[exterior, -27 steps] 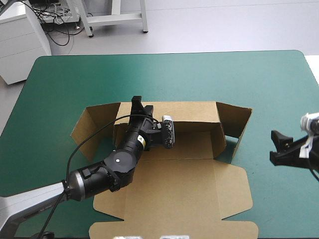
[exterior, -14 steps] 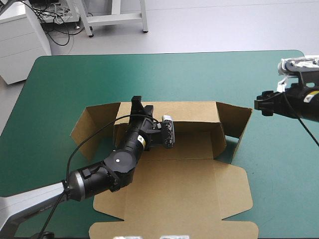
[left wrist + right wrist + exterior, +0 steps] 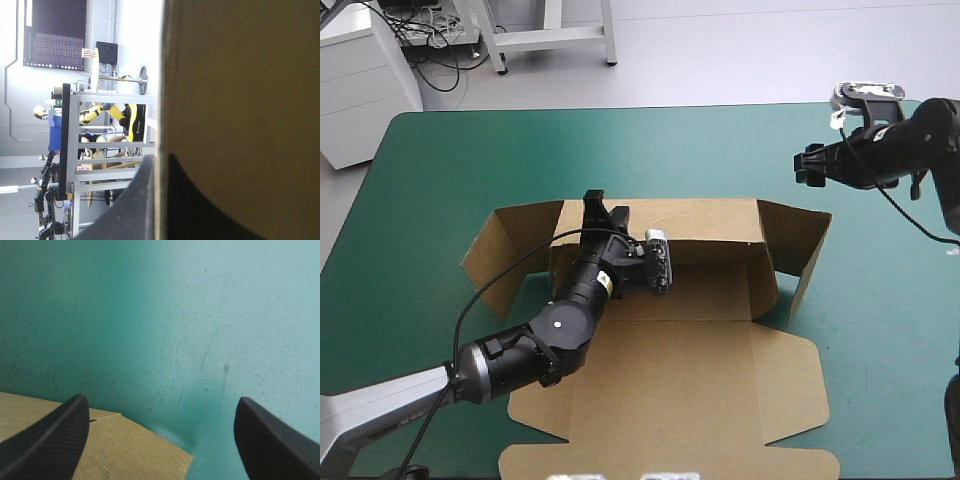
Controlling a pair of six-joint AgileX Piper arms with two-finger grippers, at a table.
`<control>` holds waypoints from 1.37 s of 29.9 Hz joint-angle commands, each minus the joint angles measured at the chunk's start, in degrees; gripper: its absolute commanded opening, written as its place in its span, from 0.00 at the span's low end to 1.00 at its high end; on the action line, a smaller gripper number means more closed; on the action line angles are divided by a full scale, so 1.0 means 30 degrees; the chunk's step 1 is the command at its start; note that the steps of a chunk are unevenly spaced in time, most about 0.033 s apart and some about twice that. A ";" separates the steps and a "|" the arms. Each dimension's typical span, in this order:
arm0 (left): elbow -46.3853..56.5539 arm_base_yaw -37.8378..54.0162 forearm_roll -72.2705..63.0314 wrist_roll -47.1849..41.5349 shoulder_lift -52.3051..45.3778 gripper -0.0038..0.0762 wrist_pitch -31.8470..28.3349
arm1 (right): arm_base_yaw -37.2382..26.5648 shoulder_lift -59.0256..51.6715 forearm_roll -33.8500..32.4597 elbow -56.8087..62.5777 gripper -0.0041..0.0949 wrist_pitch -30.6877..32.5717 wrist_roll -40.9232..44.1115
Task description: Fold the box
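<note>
While L fingers (image 3: pixel 200 220) pinch box (image 3: pixel 700 380), R fingers (image 3: pixel 50 440) apart.

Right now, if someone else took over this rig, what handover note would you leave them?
Left gripper: shut on the box, pinching the back wall near its left end.
Right gripper: open, holding nothing, above the table beyond the box's far right corner.
Box: mid-table. The back wall is raised, and the left flap and right flap stand angled forward. The large near panel lies flat.
Done: back wall up.
Left: probably folding the flaps in, then raising and tucking the remaining walls.
</note>
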 commanded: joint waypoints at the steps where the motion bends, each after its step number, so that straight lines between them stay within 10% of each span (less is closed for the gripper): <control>1: -0.0550 -0.0093 0.1425 -0.0568 -0.0538 0.01 0.0393 | -0.0114 0.0061 0.0651 -0.0727 0.79 -0.0463 -0.0306; 41: -0.0550 -0.0093 0.2761 -0.1691 0.0746 0.01 0.1950 | -0.0077 -0.1797 0.2071 0.4700 0.71 -0.0520 -0.3669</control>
